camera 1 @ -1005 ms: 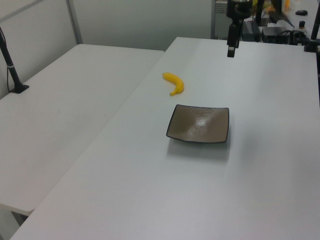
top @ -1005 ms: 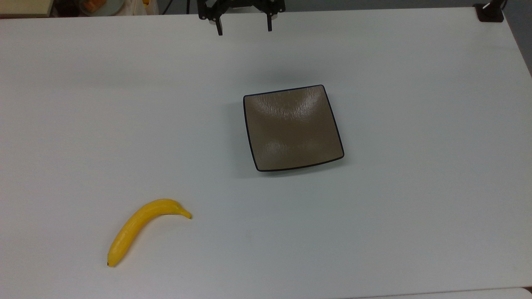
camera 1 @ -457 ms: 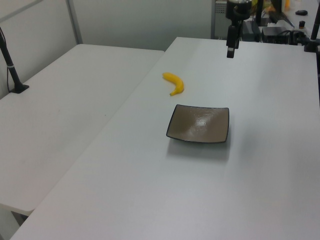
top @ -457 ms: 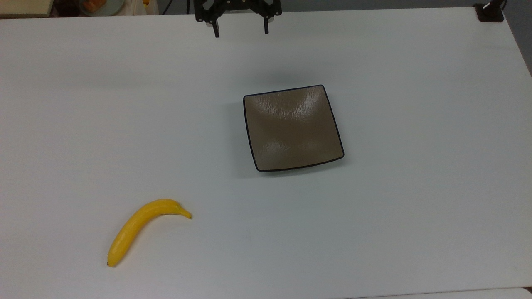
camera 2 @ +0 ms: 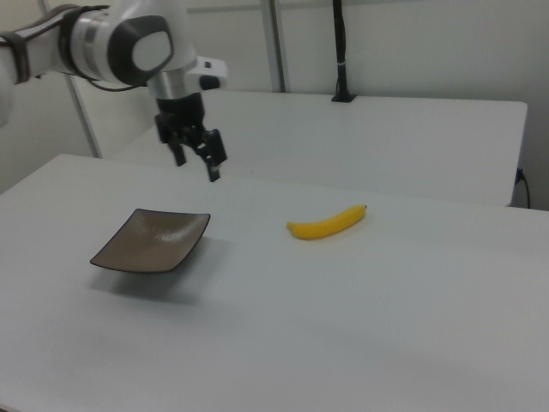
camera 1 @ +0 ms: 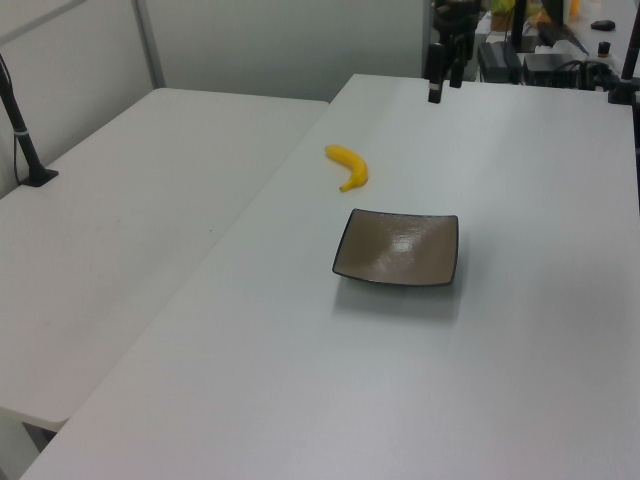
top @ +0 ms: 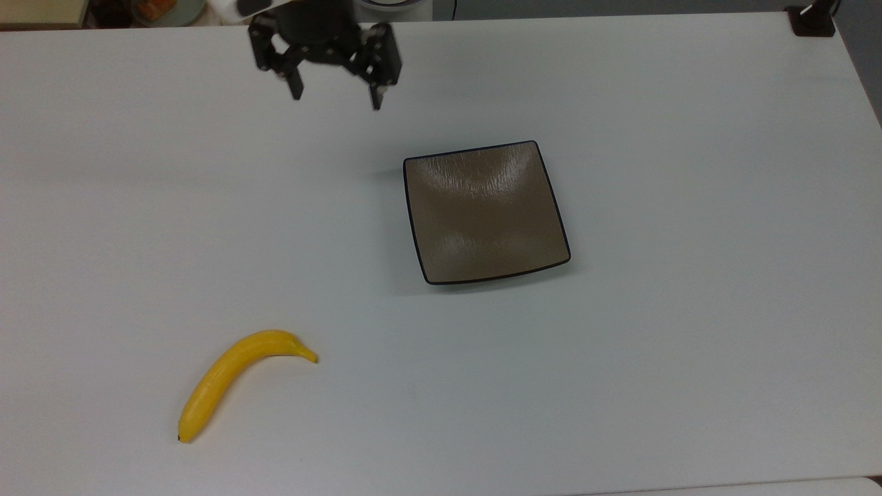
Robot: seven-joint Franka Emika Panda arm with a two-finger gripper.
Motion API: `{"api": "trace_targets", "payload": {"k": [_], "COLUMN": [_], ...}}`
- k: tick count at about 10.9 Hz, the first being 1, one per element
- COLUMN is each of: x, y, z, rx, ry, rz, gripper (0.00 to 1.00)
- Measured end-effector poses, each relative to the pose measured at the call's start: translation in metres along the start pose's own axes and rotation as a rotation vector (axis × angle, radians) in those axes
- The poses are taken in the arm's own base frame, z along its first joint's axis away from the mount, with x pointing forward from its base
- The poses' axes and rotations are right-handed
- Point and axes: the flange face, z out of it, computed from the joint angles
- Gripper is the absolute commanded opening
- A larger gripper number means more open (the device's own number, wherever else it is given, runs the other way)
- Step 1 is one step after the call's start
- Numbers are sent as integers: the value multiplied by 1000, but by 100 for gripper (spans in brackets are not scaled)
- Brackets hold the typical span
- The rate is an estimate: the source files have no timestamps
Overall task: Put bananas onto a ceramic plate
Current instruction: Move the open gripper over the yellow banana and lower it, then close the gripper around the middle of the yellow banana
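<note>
The fingers (top: pixel 297 88) stand spread wide with nothing between them, and in the top view the gripper (top: pixel 335 96) hangs over bare table (top: pixel 689 344) at the far edge, toward the top view's left of the ceramic plate (top: pixel 486 212). The bananas (top: pixel 234 377), a single yellow fruit, lies flat at the near left of the top view, well apart from both gripper and plate, its pointed stem aimed toward the top view's right. It looks light, smooth and curved, likely a little slippery, so a hold across the thick middle of the curve seems safest.

In the left view the gripper (camera 1: pixel 440 92) hovers far back, the banana (camera 1: pixel 348 166) lies on the table between it and the plate (camera 1: pixel 398 248), clear of each.

In the right view the gripper (camera 2: pixel 199 165) hangs open above the table behind the plate (camera 2: pixel 153 240); the banana (camera 2: pixel 327 224) rests toward the right view's right, lower than the fingertips and well apart from them.
</note>
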Motion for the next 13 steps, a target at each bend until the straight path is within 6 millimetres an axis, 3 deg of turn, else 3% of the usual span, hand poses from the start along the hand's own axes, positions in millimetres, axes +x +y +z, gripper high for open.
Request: {"api": "trace_targets", "payload": {"k": [4,8,10,13], "x": [72,133,154,170], "y": [54,87,100,102], "z": [24,96,124,165], "rx": [-9,-10,2,22], "ry": [63,200,297,393], "rz": [261,464,515,529], "gripper": [100,100,100,100]}}
